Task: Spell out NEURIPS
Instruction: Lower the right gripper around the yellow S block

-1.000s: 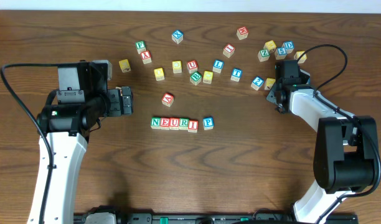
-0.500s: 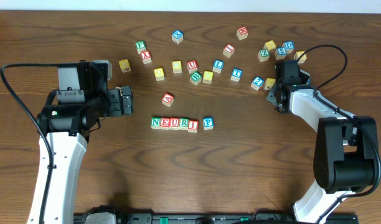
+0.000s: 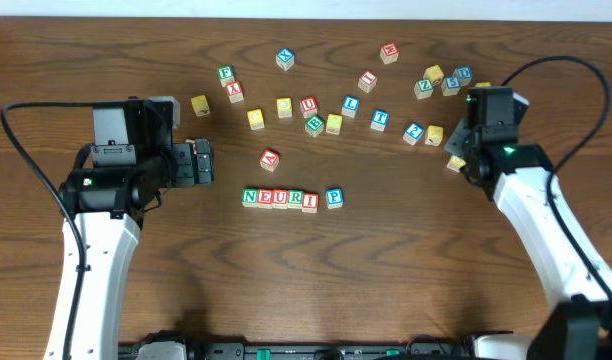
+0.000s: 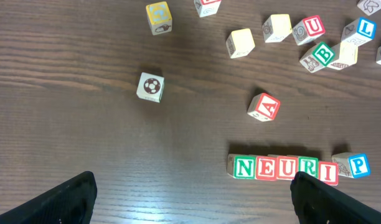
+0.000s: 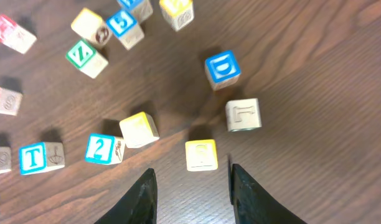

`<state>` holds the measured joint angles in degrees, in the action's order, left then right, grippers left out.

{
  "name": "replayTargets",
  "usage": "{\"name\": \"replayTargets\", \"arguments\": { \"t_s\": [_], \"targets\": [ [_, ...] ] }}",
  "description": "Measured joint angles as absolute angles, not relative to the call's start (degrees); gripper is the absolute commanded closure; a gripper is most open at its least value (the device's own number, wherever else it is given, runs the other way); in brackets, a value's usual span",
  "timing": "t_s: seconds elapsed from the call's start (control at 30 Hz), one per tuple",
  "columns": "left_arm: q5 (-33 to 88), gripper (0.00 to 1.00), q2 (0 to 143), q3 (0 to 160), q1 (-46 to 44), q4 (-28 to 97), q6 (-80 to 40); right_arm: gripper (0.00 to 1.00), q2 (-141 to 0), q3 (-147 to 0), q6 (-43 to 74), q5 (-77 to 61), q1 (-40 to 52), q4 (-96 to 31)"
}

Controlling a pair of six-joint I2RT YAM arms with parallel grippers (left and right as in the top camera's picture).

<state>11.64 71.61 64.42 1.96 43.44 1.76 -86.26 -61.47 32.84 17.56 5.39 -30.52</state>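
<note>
Already, five cubes stood in a touching row low in the left wrist view: green N [image 4: 243, 167], red E [image 4: 265, 168], red U [image 4: 286, 167], green R [image 4: 307, 167] and red I [image 4: 328, 172]. The I sat a shade lower than the others. The blue P [image 4: 358, 165] lay just beside the I at the row's right end, turned slightly out of line.

The left gripper [image 4: 193, 182] hung over bare table [image 4: 84, 124] to the left of the row, its fingers spread wide with nothing between them. A red A cube [image 4: 264, 106] lay alone above the row.

The yellow S [image 5: 202, 154] was well apart from the row, at the right side of the overhead view among the loose cubes. In the right wrist view it rested on the wood just beyond the tips of the right gripper [image 5: 192, 177]. The two dark fingers stood apart, wider than the cube, and neither touched it.

A pale cube [image 5: 243, 115] lay up and to the right of the S. A blue D cube [image 5: 222, 67] lay above that. A plain yellow cube [image 5: 139, 129], a blue 2 cube [image 5: 103, 149] and a blue T cube [image 5: 33, 158] trailed off to the left, with a green Z cube [image 5: 84, 56] in the upper left.
</note>
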Motion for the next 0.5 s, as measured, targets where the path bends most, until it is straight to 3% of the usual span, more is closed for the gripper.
{"name": "replayTargets", "arguments": {
  "t_s": [0.23, 0.5],
  "targets": [
    [11.64, 0.02, 71.61, 64.42, 1.93, 43.44, 1.76, 0.59, -86.06, -61.67, 32.53, 18.94, 5.37, -31.27],
    [11.64, 0.02, 71.61, 64.42, 1.93, 43.46, 1.76, 0.53, -97.82, -61.76, 32.38, 19.07, 5.37, -26.74]
  ]
}}
